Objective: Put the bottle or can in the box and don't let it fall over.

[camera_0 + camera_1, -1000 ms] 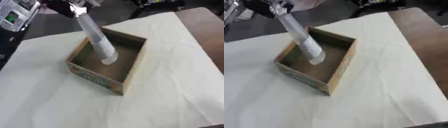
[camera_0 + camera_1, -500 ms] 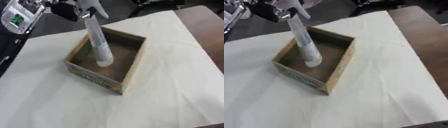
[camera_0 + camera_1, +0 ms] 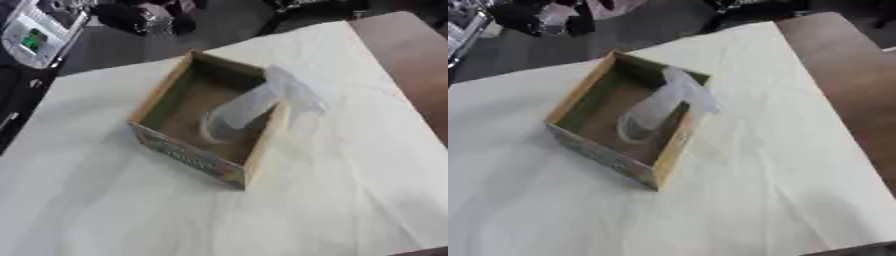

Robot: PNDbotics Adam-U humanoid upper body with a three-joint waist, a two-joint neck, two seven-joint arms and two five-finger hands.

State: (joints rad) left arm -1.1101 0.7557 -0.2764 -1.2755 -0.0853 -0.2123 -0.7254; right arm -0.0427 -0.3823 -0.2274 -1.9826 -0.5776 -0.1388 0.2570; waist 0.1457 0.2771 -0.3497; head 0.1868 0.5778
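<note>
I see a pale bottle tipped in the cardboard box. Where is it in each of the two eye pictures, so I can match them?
Left eye view: the bottle is just right of centre, base down in the box, top leaning over the right wall.
Right eye view: the bottle sits left of centre, leaning the same way.
Shared landmark: the brown tabletop showing past the white cloth, upper right.

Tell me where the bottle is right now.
In the left eye view the bottle is in the cardboard box, base on its floor, tilted, its top leaning over the box's right wall. No hand touches it.
</note>
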